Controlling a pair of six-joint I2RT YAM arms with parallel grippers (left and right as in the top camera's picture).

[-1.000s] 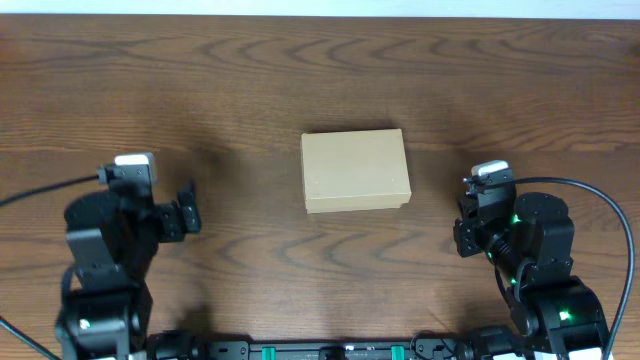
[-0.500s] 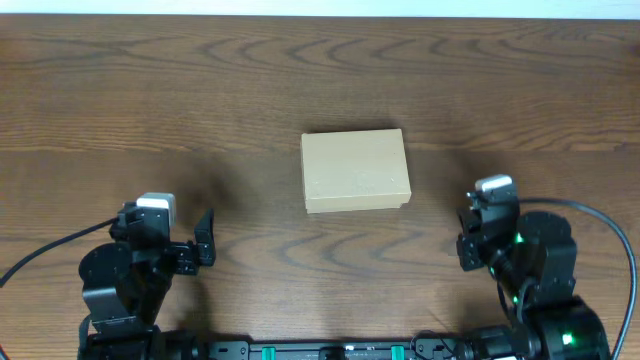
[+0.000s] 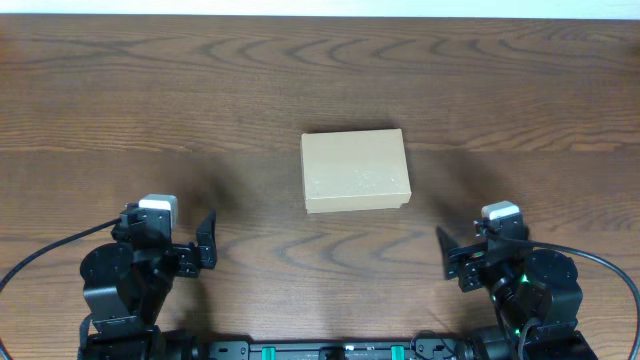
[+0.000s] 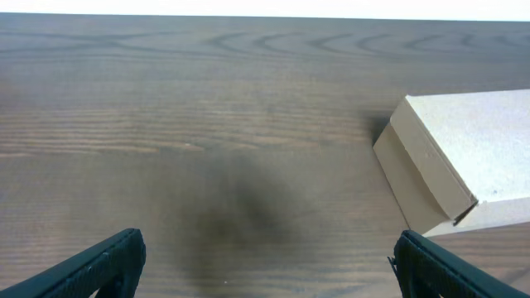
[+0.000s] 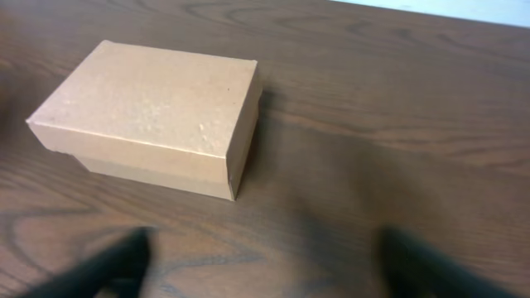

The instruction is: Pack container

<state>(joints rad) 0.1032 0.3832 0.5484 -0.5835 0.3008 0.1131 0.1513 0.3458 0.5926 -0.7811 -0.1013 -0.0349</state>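
The container (image 3: 355,170), a plain tan cardboard box with its lid down, lies flat at the middle of the wooden table (image 3: 200,100). It shows at the right edge of the left wrist view (image 4: 464,157) and at the upper left of the right wrist view (image 5: 157,108). My left gripper (image 3: 165,240) is near the front edge, left of and nearer than the box, open wide over bare wood (image 4: 269,248). The right gripper (image 3: 480,248) is at the front right, also open and holding nothing (image 5: 265,248). Its fingers look blurred. Neither gripper touches the box.
Dark wood-grain tabletop lies all around the box. A pale strip (image 3: 320,6) runs along the table's far edge. Black cables (image 3: 40,255) trail from both arms near the front corners.
The right gripper has opened from nearly shut and its arm has drawn back toward the front edge. The left arm drew back earlier and then stayed put. The box has not moved.
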